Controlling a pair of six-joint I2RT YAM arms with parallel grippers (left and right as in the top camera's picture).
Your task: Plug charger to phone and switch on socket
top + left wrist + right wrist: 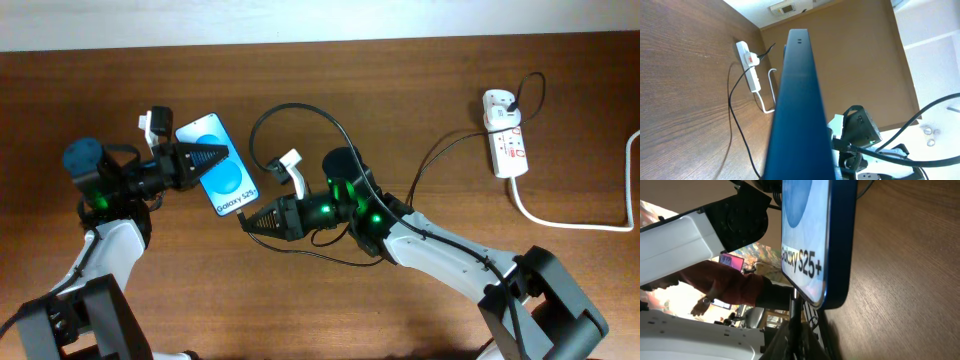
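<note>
The phone [224, 180], blue screen reading "Galaxy S25+", is held at its upper end by my left gripper [207, 157], which is shut on it. In the left wrist view its dark edge [799, 100] fills the middle. My right gripper [252, 221] is shut on the charger's plug tip [796, 305], which meets the phone's bottom edge [812, 297]. I cannot tell whether the tip is fully seated. The black cable [340, 135] loops over the table to the white adapter [497, 102] in the socket [507, 147]. The switch state is too small to tell.
The socket's thick white cord [570, 222] runs to the right table edge. Slack black cable loops lie behind and under the right arm [440, 245]. In the left wrist view the socket [751, 70] lies on the wooden table and the cable hangs above it.
</note>
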